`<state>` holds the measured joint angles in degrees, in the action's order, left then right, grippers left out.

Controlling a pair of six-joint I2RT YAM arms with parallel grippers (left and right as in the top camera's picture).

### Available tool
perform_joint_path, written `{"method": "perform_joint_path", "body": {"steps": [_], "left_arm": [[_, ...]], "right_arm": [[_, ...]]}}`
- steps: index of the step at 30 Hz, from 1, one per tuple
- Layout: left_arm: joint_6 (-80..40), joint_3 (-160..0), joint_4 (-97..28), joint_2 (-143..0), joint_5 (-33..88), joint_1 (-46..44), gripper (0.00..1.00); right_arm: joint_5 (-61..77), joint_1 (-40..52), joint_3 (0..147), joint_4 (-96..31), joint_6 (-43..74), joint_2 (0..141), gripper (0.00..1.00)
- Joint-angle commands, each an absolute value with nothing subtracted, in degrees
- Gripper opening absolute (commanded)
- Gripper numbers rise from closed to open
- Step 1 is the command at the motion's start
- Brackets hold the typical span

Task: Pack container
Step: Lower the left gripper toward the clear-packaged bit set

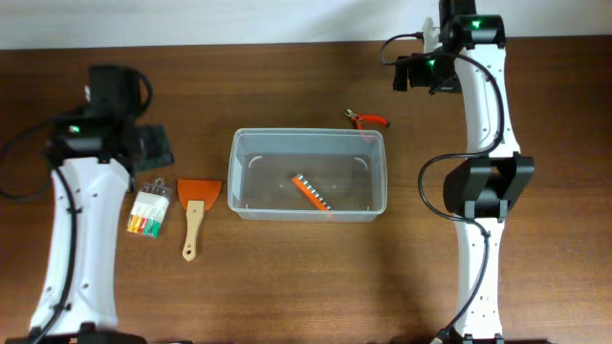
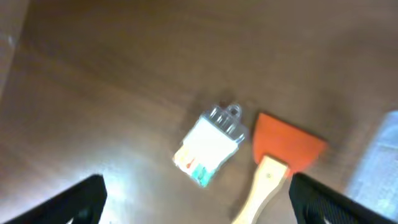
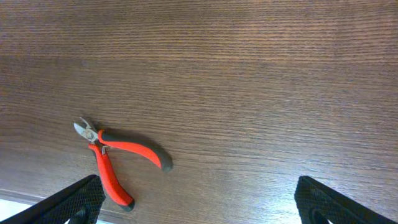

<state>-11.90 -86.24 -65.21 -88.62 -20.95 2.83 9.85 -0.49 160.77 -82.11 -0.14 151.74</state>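
The container (image 1: 308,133), a clear rectangular bin, stands mid-table with an orange bit holder (image 1: 310,191) lying inside. Left of it lie an orange-bladed scraper (image 1: 196,210) with a wooden handle and a small clear pack of coloured bits (image 1: 149,208). My left gripper (image 1: 148,145) hovers just behind them, open and empty. The blurred left wrist view has the pack (image 2: 208,146) and scraper (image 2: 280,155) ahead of the left gripper (image 2: 199,202). Red-handled pliers (image 1: 367,118) lie behind the container's far right corner. My right gripper (image 1: 418,72) is open and empty above the table, with the pliers (image 3: 115,155) near its left finger (image 3: 81,199).
The container's pale edge (image 2: 380,162) shows at the right of the left wrist view. The right arm's base and cables (image 1: 488,186) stand right of the container. The table's back edge (image 1: 239,45) meets a white wall.
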Motion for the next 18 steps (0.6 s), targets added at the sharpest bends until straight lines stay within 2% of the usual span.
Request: {"method": "perform_joint_path", "body": {"steps": [1, 7, 10, 18], "left_arm": [[-1.3, -75.1, -57.1, -89.1, -24.2, 4.2, 0.96], [8.1, -64.4, -44.0, -89.2, -20.6, 8.0, 1.00], [12.3, -63.2, -41.9, -90.0, -12.3, 12.0, 1.00], [17.6, -63.1, -38.0, -97.5, -3.8, 18.6, 1.00]], "right_arm": [[10.3, -0.4, 161.9, -82.1, -0.2, 151.4, 0.99], [10.3, -0.4, 161.9, -82.1, -0.2, 151.4, 0.99], [10.3, -0.4, 161.9, -82.1, -0.2, 151.4, 0.99], [10.3, -0.4, 161.9, -82.1, -0.2, 151.4, 0.99]]}}
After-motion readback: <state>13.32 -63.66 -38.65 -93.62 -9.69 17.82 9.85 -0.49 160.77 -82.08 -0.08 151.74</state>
